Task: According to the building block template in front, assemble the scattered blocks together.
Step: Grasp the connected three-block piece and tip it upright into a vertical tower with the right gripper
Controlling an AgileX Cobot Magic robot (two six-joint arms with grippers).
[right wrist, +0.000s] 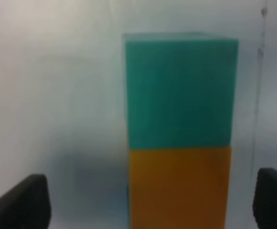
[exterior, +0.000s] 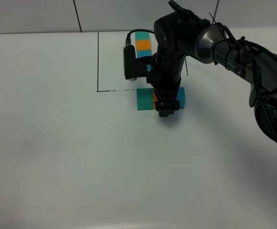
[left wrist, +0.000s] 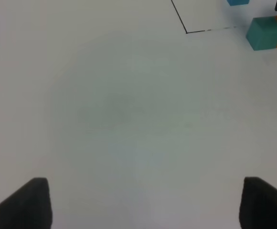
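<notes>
Right wrist shows teal-green block (right wrist: 180, 90) touching orange block (right wrist: 179, 188)

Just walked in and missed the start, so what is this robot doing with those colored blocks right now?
The right arm is reaching over three loose cubes, its gripper low over the orange block, fingers spread wide on either side. The teal-green block, the orange one and the blue block already sit in a row just outside the black outline. The template lies beyond, partly hidden by the arm. The left gripper is open over bare table.
</notes>
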